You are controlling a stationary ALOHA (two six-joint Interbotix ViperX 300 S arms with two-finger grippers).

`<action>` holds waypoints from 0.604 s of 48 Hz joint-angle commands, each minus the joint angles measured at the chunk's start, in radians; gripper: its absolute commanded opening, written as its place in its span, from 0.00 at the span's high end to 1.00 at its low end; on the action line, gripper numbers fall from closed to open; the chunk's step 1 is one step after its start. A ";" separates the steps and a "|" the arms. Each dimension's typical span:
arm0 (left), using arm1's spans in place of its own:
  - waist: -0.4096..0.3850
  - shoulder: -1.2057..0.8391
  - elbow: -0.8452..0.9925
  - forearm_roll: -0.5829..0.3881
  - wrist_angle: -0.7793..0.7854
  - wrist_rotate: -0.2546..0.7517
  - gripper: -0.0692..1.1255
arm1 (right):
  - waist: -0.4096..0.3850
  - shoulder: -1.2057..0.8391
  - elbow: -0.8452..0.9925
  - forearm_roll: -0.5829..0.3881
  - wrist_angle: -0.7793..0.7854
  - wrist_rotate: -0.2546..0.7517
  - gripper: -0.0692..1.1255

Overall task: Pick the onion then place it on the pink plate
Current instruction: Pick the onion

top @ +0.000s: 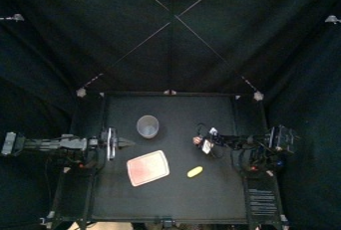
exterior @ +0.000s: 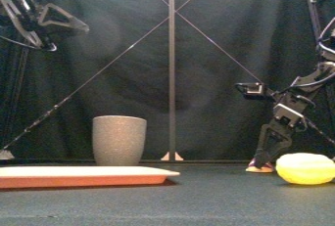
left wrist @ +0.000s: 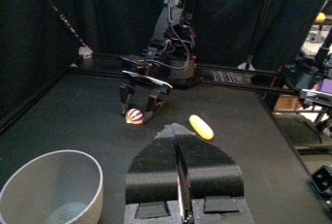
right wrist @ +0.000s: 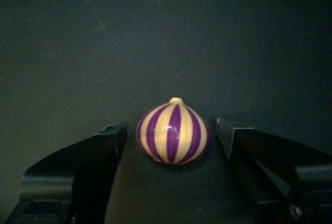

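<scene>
**Onion between my right jaws, lift and carry still to come**

My right jaws are open around the onion (right wrist: 172, 133), one jaw to each side of its purple-and-cream stripes, stalk tip pointing away from my wrist. It sits at the right of the surface (top: 173, 202), about midway between near and far. I judge this to be the grasp step. Next comes closing the jaws, a straight lift, then a carry left and a little nearer to the pink plate (top: 148, 167), which lies flat and bare. A yellow toy food (top: 194, 171) lies just right of the plate, so I should pass above it rather than sweep low. The grey speckled cup (top: 148, 125) stands beyond the plate, clear of that path. My left arm (top: 60, 144) rests at the left edge, its jaws pressed together.

From above and from the front my own gripper partly hides the onion.
</scene>
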 commanded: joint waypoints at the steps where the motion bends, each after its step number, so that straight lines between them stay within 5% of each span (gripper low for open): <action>1: 0.003 0.003 -0.011 -0.002 -0.008 0.000 0.92 | -0.006 -0.002 -0.021 0.003 -0.009 -0.002 0.07; 29: 0.003 0.003 -0.003 -0.003 -0.008 0.000 0.92 | 0.000 0.005 -0.018 0.032 -0.005 0.000 0.08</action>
